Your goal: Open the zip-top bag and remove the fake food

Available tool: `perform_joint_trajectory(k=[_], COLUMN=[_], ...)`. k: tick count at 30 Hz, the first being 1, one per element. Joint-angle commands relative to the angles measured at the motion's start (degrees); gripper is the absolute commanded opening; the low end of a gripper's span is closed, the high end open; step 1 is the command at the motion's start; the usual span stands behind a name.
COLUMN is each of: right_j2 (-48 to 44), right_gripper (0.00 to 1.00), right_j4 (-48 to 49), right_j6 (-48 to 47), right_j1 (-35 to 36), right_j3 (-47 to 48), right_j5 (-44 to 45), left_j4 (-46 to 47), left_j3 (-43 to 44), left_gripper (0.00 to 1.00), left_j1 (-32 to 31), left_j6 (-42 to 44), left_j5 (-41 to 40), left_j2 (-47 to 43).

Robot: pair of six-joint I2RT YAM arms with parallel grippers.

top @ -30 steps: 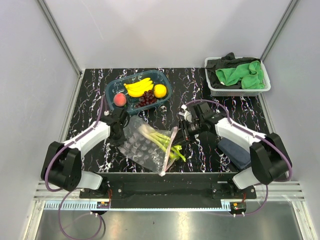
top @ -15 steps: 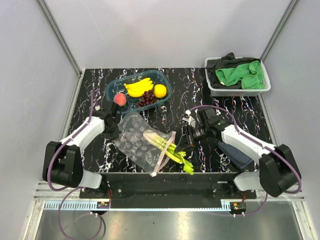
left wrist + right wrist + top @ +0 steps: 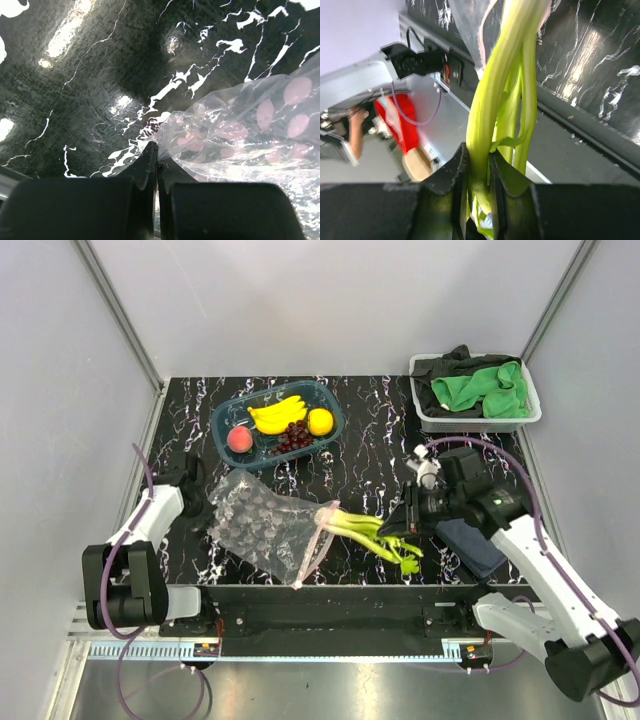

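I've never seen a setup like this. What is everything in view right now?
Table: one, black with white veins, under everything.
Zip-top bag: one, clear with a pink zip strip, front left of centre.
Celery: one, green, running from the bag's mouth to the right.
Tray: one, blue-tinted clear, back left.
Bananas: one bunch, yellow, in the tray.
Lemon: one, yellow, in the tray.
Peach: one, pink-red, in the tray.
Grapes: one bunch, dark purple, in the tray.
Basket: one, white, back right.
Green cloth: one, in the basket.
Black cloth: one, in the basket.
Dark blue item: one, front right, partly hidden.
Robot arms: two, white and black; left jaws pinch the bag's edge, right jaws clamp the celery.
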Motion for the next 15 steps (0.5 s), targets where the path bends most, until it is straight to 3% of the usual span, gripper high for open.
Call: perform_joint_trajectory(k=[1,11,15], right_j2=[-2.90,8.77,13.17], right_gripper=[0.00,0.00,0.00], right_j4=[-10.57,-21.84,-20.89], right_j6=[-3.86,-9.66,-10.81], right_j1=[-0.34,-0.34,-0.34], right_j3=[12.47,40.13,43.61], right_j5=[8.28,14.45,12.26], left_j4=[1.23,1.14,1.14], left_j3=[-0.10,-0.81,-0.37], left_gripper=[0.00,0.00,0.00], left_j1=[1.50,2.29,2.65], left_j6=[-1.61,-1.26,-0.47], left_j5=[1.56,2.00,2.61], left_j2=[-2.07,-4.45,-4.27])
